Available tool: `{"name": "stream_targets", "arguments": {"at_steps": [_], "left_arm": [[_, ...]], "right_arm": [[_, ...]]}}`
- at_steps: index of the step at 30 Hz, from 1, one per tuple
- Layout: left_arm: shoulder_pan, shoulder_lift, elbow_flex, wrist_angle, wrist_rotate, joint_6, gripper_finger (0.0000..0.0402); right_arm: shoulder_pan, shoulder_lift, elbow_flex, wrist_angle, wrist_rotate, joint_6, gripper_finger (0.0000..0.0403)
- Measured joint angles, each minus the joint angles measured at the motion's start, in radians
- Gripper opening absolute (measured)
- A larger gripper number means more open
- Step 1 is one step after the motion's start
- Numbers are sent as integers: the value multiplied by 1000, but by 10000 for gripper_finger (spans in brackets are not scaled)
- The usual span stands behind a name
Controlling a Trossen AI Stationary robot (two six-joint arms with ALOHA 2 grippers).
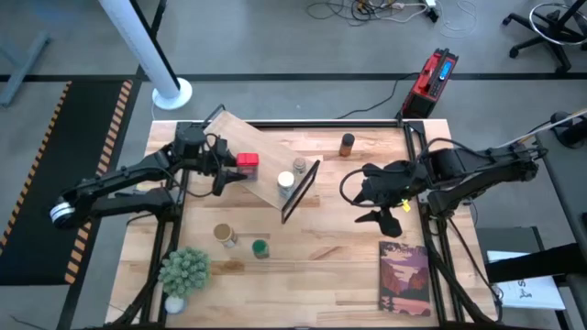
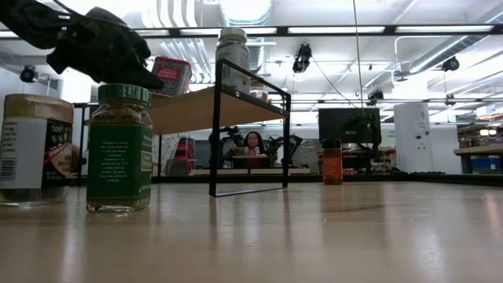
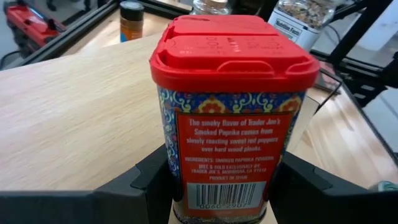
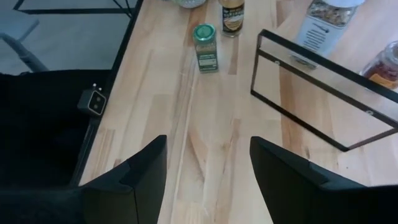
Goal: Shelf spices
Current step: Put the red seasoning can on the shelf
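Robotics lab — monitors [image 2: 348, 126], floor cables [image 1: 385, 9]

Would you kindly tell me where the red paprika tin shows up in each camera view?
High view: red paprika tin on the shelf, at the left hand.
Low view: upper left, on the shelf.
Left wrist view: centre, between the fingers.
Right wrist view: not visible.
Shared landmark: black frame.

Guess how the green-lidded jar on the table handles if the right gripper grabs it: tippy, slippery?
The green-lidded jar stands upright and is tall for its narrow base, so a sideways nudge would probably tip it. It looks round, so once down it would likely roll. Its wall seems rigid, with a paper-like label, so probably a fair grip.
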Motion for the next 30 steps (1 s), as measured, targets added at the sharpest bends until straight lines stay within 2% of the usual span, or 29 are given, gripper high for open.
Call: {"name": "stream_targets", "arguments": {"at_steps": [3, 9, 16, 21, 30], "left_arm": [[21, 2, 3, 3, 31, -2, 192], [22, 2, -1, 8, 30, -15, 192], [21, 2, -7, 6, -7, -6, 206], [21, 2, -8, 1, -80, 17, 218], [21, 3, -8, 1, -90, 70, 219]], "right_arm": [[14, 0, 0, 0, -1, -11, 204], [27, 0, 0, 1, -2, -16, 204], [27, 0, 0, 1, -1, -18, 199], [27, 0, 0, 1, -1, -18, 199], [26, 0, -2, 1, -1, -18, 199]]}}
